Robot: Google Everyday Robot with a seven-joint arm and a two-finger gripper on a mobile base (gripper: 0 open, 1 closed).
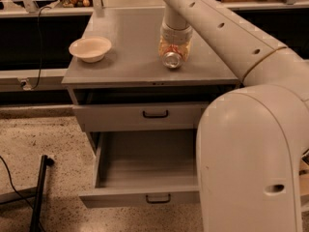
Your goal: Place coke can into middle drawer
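Note:
The coke can [172, 53] is orange-red with a silver end facing the camera. It is held in my gripper [175, 43] at the cabinet top [130, 42], right of centre. I cannot tell whether the can touches the surface. The gripper's fingers are closed around the can's sides, and the arm comes down from the upper right. The middle drawer [145, 158] is pulled out wide below and its inside is bare. Its front carries a small black handle [158, 198]. The top drawer [140, 115] above it is nearly shut.
A cream-white bowl [90, 48] stands on the cabinet top at the left. My large white arm body [251, 158] covers the right part of the cabinet and drawers. A black pole [38, 192] and a cable lie on the speckled floor at the lower left.

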